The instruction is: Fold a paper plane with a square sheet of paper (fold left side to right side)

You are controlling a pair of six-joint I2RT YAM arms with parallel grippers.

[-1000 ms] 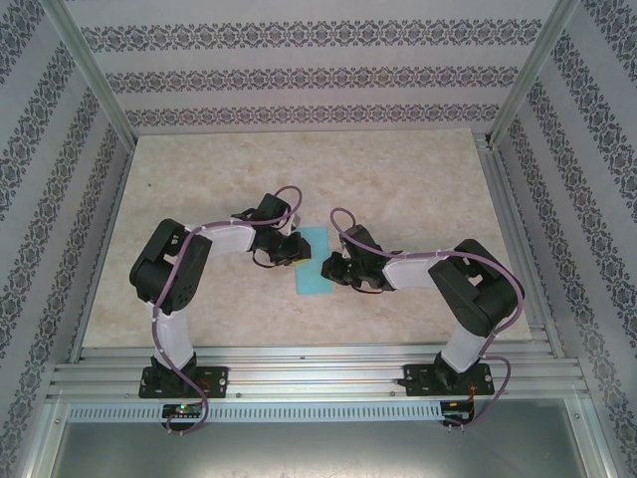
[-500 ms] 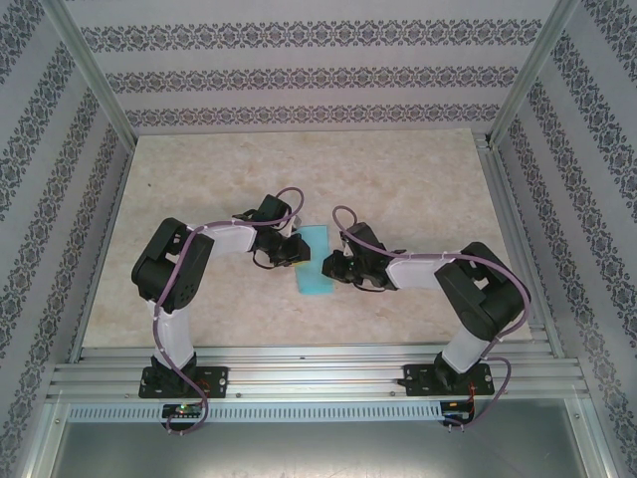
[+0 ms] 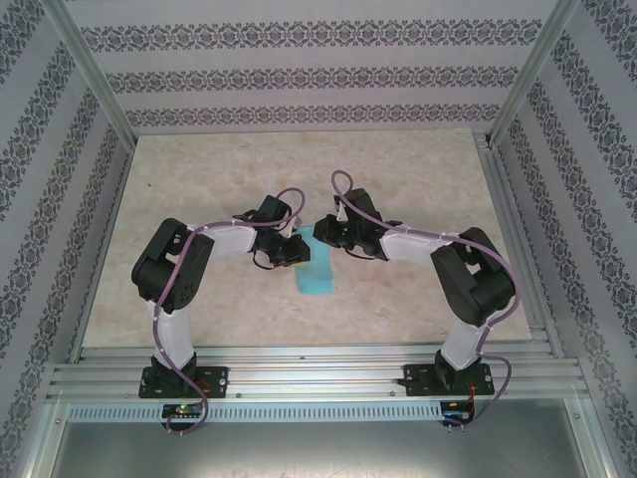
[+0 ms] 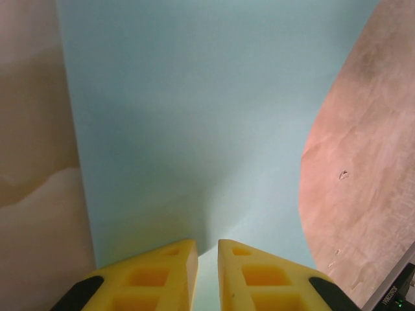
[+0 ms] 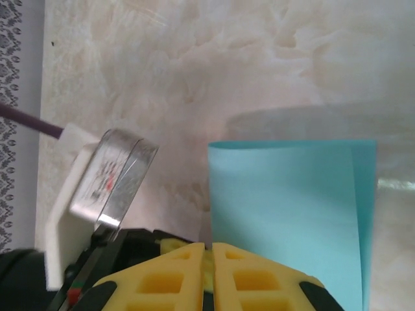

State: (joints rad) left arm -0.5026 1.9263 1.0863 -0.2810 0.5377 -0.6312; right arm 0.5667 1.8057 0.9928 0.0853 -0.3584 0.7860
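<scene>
The square sheet of paper [image 3: 317, 274] is turquoise and lies folded into a narrow strip at the table's middle, long side running away from the arms. My left gripper [image 3: 298, 249] is at its left edge. In the left wrist view the sheet [image 4: 194, 116] bows up in front of the yellow fingers, and the left gripper [image 4: 207, 243] stands nearly closed with a paper edge running into the thin gap. My right gripper [image 3: 320, 232] is at the strip's far end, nearly shut. In its wrist view the right gripper [image 5: 209, 246] meets the sheet's [image 5: 285, 207] left edge.
The beige marbled table [image 3: 199, 179] is walled by patterned panels and aluminium posts [image 3: 90, 70]. A metal rail [image 3: 318, 373] crosses the near edge by the arm bases. The left arm's wrist [image 5: 97, 188] sits close beside the right fingers.
The right gripper has moved from the strip's right-hand middle to its far end. The left gripper has stayed at the left edge.
</scene>
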